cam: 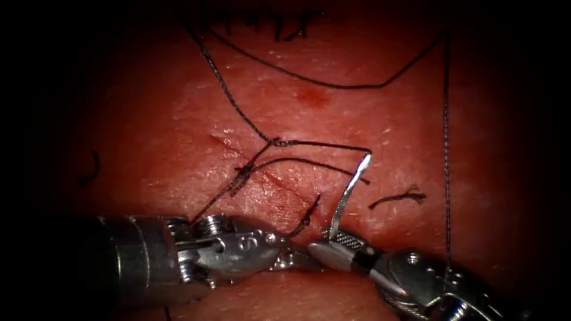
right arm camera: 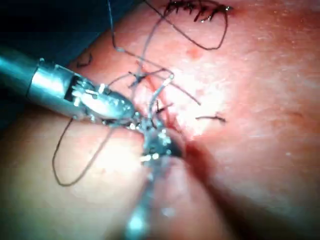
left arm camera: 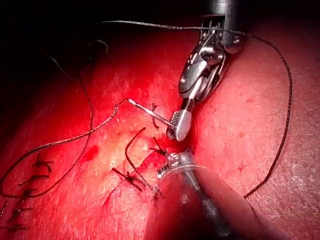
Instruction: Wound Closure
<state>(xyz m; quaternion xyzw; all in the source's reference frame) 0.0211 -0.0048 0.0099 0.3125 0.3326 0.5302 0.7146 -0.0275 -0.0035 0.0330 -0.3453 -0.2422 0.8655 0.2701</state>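
**Right tool holds the needle upright beside the cut**

Right tool (cam: 333, 244) has its jaws clamped on the needle (cam: 350, 190) at its lower end; the curve rises free of the tissue (cam: 148, 119), its upper end meeting the thread (cam: 321, 144). Left tool (cam: 291, 257) lies tip to tip with it at the tissue's near edge, and I cannot tell what it holds, if anything. The cut (cam: 270, 181) runs just left of the needle, with a knot (cam: 242, 172) on it. A good grip here, I judge, keeps the needle square in the jaws and the thread slack. Whether the needle's lower tip touches tissue is hidden behind the jaws.
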